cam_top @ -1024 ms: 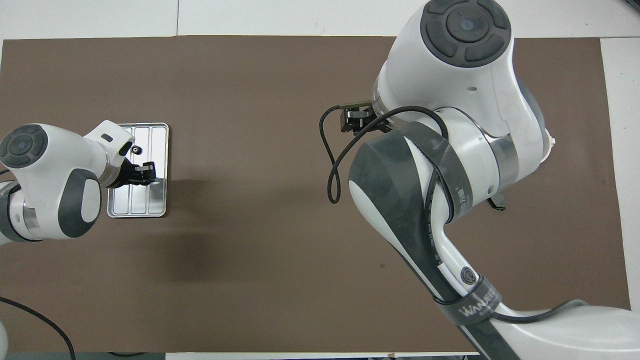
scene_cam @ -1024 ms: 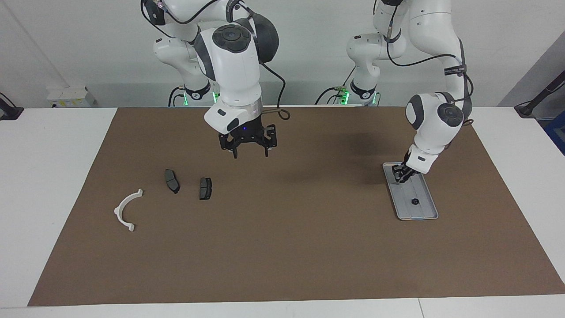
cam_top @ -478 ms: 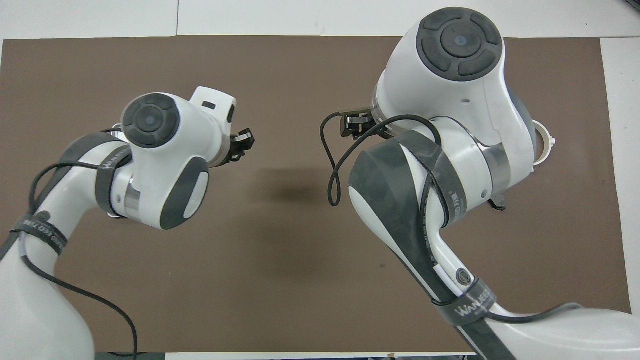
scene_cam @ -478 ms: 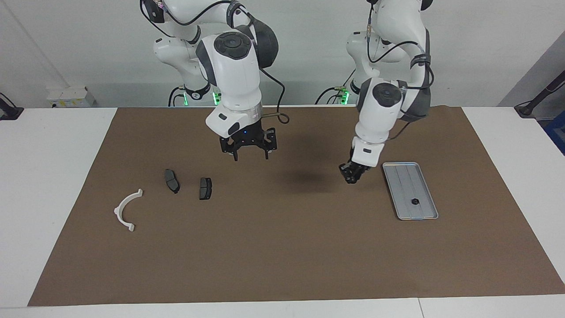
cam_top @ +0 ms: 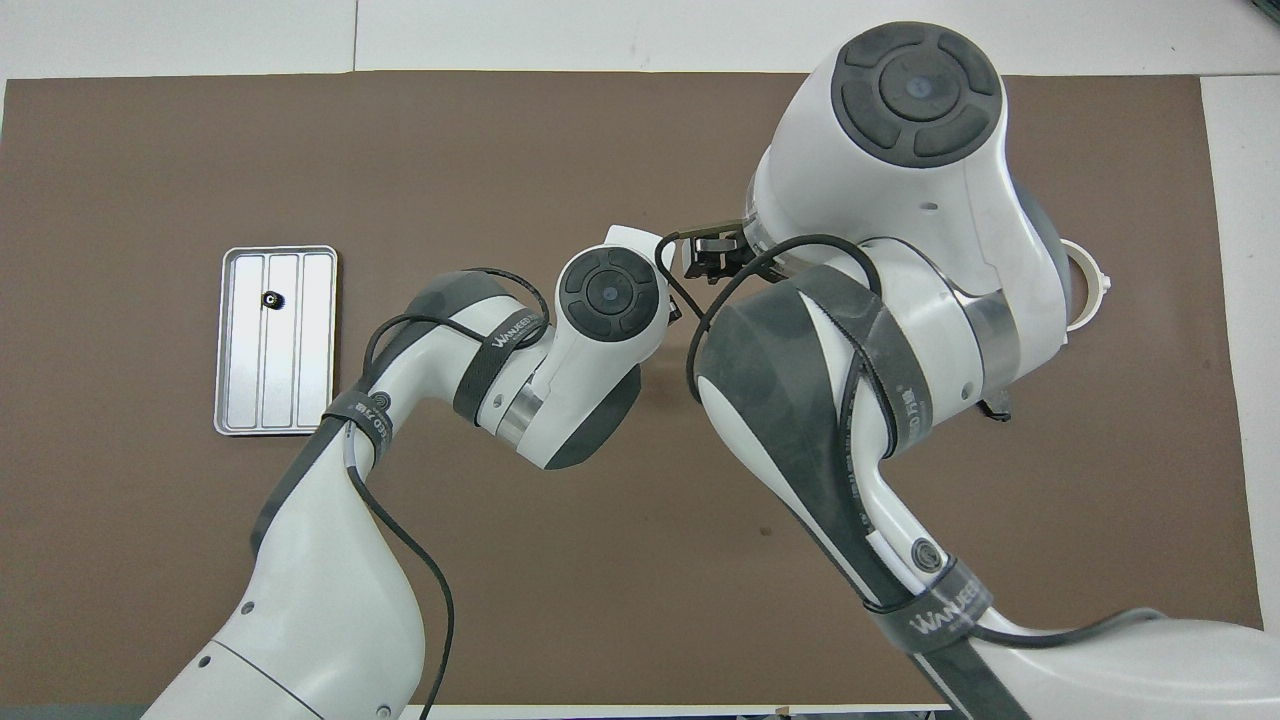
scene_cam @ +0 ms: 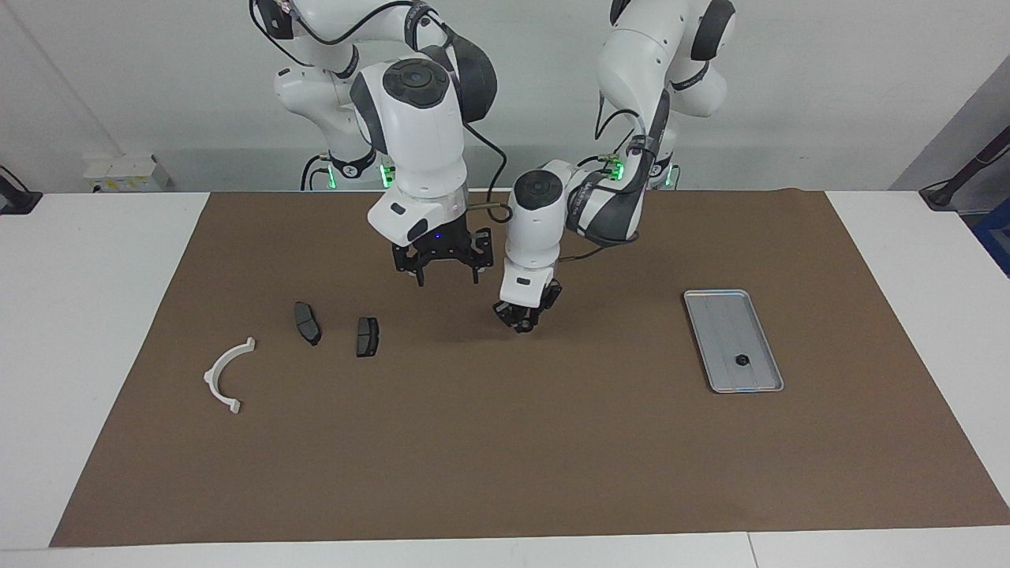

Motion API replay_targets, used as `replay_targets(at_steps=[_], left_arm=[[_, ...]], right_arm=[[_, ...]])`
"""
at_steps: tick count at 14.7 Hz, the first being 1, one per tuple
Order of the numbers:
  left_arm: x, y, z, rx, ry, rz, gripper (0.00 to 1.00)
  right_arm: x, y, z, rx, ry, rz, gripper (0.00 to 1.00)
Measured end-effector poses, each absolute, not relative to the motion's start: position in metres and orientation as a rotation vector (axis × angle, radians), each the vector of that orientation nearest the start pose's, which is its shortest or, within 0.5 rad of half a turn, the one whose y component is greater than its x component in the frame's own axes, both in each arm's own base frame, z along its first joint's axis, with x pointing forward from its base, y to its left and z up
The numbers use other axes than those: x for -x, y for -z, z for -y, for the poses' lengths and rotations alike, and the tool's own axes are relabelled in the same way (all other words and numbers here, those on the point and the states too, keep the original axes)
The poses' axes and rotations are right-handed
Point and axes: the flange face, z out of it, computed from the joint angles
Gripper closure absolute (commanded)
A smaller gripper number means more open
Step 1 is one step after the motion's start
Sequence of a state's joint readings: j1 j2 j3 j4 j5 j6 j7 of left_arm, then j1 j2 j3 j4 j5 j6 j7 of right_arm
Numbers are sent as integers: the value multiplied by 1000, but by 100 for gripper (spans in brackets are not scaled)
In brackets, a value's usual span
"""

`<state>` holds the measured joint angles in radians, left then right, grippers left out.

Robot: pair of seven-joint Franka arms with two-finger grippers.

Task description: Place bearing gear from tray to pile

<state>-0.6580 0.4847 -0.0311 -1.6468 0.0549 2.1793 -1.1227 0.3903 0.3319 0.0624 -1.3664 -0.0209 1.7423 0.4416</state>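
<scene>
"WANJEED" on arm strap

The left pincer hangs over bare brown mat at mid-worktop. The right pincer hovers just beside it, crowding the way toward the two dark pads and white bracket. Below both pincers the mat lies open.
</scene>
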Motion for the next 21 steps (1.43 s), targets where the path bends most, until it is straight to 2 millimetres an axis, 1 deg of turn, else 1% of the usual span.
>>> replay_targets(at_steps=[2,4,9,11,12,13,14,18,19,21], left_arm=[[-534,-329,424,3075,85,647,100],[-534,-321,420,3062,76,649,100],[-529,-301,419,3049,51,637,100],[-529,-298,420,3048,51,634,100],[-529,-298,420,3048,52,634,95],[-529,-298,420,3048,52,633,58],[-528,-298,420,3048,52,633,1],[-533,-300,415,3044,60,647,0],[-539,-304,409,3040,65,665,0],[-551,-318,388,3022,58,697,0]], right_arm=[[-601,-535,-283,3122,62,17,9],[-601,-534,-283,3123,60,17,9],[-600,-533,-281,3126,53,28,9],[-599,-531,-279,3129,47,29,9],[-599,-530,-278,3130,45,30,9],[-599,-529,-278,3130,43,31,9],[-599,-528,-278,3131,41,33,9],[-598,-526,-276,3134,33,57,9],[-598,-525,-274,3136,28,70,9],[-598,-523,-269,3139,19,83,9]])
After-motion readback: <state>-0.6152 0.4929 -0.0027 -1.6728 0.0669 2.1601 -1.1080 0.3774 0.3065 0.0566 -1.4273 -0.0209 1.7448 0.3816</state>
